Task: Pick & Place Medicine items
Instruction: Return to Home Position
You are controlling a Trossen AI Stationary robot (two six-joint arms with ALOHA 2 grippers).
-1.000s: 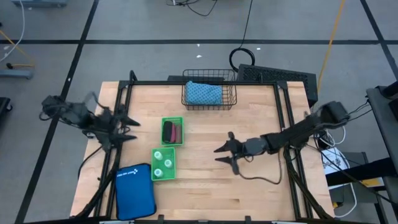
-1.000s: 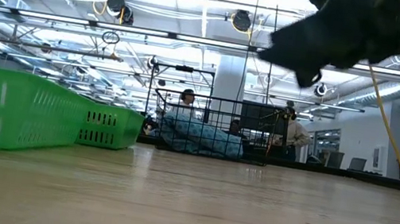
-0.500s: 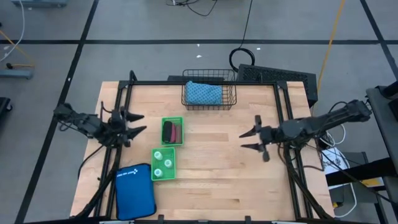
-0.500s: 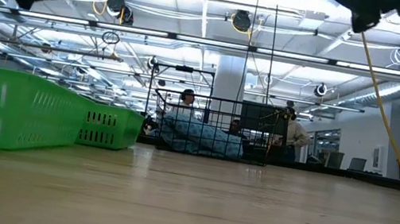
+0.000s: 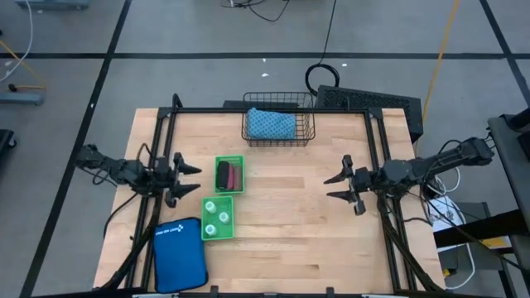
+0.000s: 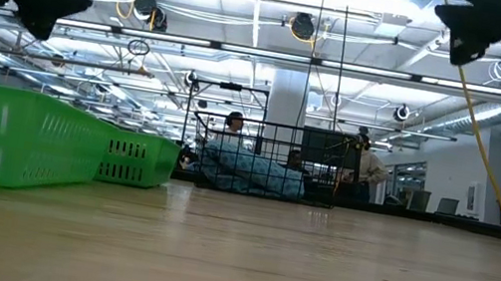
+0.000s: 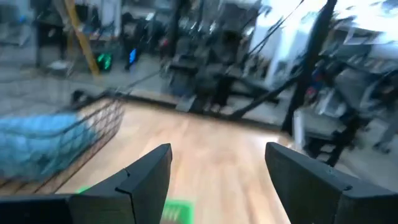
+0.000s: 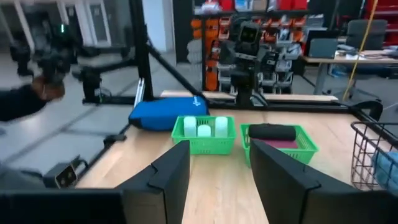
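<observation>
Your left gripper [image 5: 189, 177] is hanging with its fingers spread apart and nothing between them, just beside the upper green bin [image 5: 229, 159] on the side toward the table's left edge. Your right gripper [image 5: 327, 188] is likewise gaping and carrying nothing, over bare wood near the right rail.

The medicine items are sitting sorted. Three white pill bottles [image 5: 224, 217] are standing upright in the lower green bin [image 5: 204, 219]. The oblong pieces are lying in the upper bin, with a black one [image 8: 272, 131] resting beside a pink one [image 8: 281, 144]. I can also make out a brown one.

The two bins are sitting close together in a line. The blue zip pouch [image 5: 178, 255] is lying just beside the lower bin at the near left corner. A wire basket [image 5: 279, 142] holding a blue cloth bundle [image 5: 269, 124] is standing at the far edge.

By my reading the placing is finished and both arms are heading home. The risk is sitting on your left side. If that arm dips while folding back, a spread finger could clip the upper bin's rim and shove or tip it. The light bottles next door would likely topple too. The low view is showing both grippers well above the wood, so keep that height. The right arm is looking well apart from everything.
</observation>
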